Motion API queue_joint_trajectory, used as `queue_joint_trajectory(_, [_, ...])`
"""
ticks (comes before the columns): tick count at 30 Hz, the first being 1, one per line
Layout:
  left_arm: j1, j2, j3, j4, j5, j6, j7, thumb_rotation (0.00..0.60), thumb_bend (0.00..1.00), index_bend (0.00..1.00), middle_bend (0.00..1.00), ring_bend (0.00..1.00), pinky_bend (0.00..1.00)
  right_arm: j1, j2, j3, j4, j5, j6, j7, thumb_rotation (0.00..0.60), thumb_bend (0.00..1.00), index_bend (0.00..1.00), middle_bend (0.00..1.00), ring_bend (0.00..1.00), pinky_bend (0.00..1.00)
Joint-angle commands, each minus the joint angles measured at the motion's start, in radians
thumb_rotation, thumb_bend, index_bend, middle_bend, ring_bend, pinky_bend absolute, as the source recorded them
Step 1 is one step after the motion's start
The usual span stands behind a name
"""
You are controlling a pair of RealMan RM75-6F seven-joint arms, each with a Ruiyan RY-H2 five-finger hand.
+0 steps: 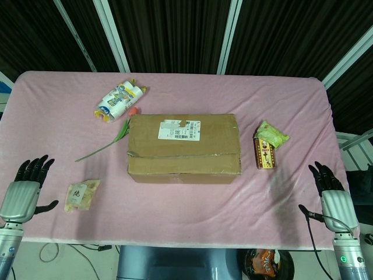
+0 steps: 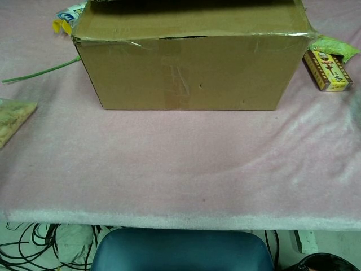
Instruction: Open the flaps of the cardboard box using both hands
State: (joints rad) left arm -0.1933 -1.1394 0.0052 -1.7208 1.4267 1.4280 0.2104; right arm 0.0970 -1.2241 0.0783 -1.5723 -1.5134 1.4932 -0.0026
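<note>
A brown cardboard box (image 1: 184, 148) sits mid-table with its top flaps folded down and a white label on top. The chest view shows its front wall (image 2: 189, 70) and a thin dark gap under the near flap. My left hand (image 1: 24, 191) hovers at the table's near left corner, fingers spread, holding nothing. At the near right edge my right hand (image 1: 330, 192) is likewise empty with fingers apart. Both hands are far from the box and out of the chest view.
The pink cloth table (image 1: 192, 219) carries a white snack pack (image 1: 119, 100), a tulip with a green stem (image 1: 111, 142), a pale bag (image 1: 82, 194), a green packet (image 1: 271, 135) and a small red box (image 1: 264, 153). A chair back (image 2: 177, 251) shows below the table edge.
</note>
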Motion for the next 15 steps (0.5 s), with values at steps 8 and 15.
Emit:
queue_joint_trajectory(8, [-0.099,0.01,-0.118,-0.132,-0.029,-0.05,0.074,0.6,0.12,0.0,0.0,0.0,0.0,0.007,-0.005,0.005,0.003,0.013,-0.016,0.009,0.6,0.21,0.0,0.0,0.0,0.21])
queue_joint_trajectory(15, [-0.267,-0.049,-0.23,-0.187,-0.111,-0.189,0.221,0.6,0.21,0.0,0.0,0.0,0.0,0.014,-0.008,0.009,-0.003,0.04,-0.041,0.011,0.6,0.21,0.0,0.0,0.0,0.21])
